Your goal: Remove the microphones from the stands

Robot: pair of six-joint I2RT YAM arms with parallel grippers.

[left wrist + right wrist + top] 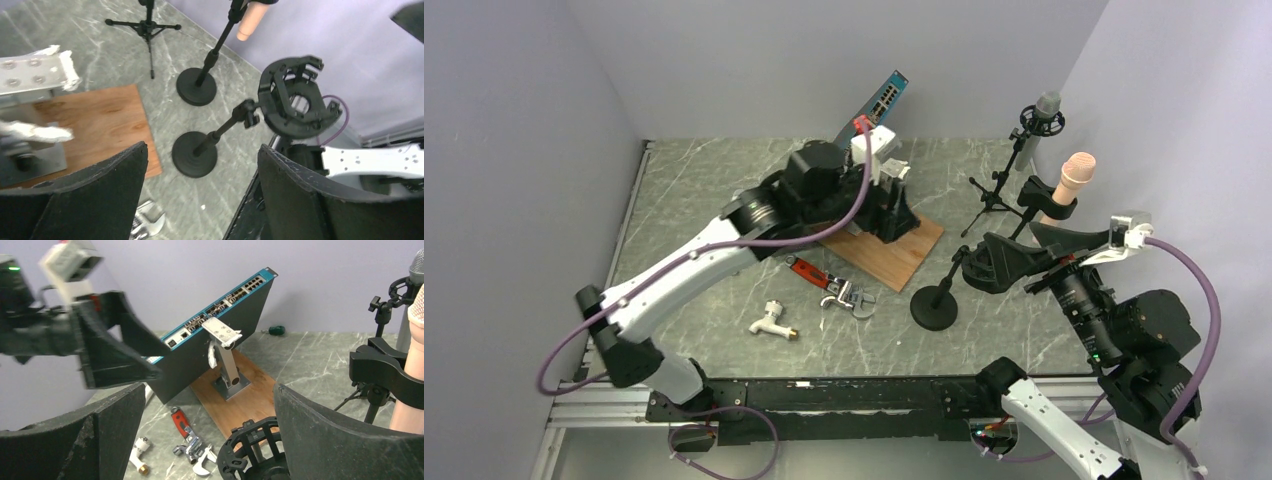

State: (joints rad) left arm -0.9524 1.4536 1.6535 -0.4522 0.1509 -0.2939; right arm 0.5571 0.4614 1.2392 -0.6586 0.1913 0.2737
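Well, two microphones are mounted here, and I cannot tell for certain which is meant. The peach microphone [1076,178] is the likelier: it sits upright in a black clip [382,372] on its stand [216,50], at about 2 o'clock on the bench [724,190]. A grey microphone [1047,104] on a tripod stands just behind it.

The right pincer [207,400] is spread wide and empty above an empty shock mount [250,452], and in its own view the peach microphone lies at 3 o'clock. The left pincer [202,150] is also spread and empty, well apart at the microphone's 9 o'clock, beside the network switch [886,98].

I judge the right arm should swing across and square its fingers on the body above the clip. It should then draw the microphone straight up along its axis, since a sideways pull might tip the stand.
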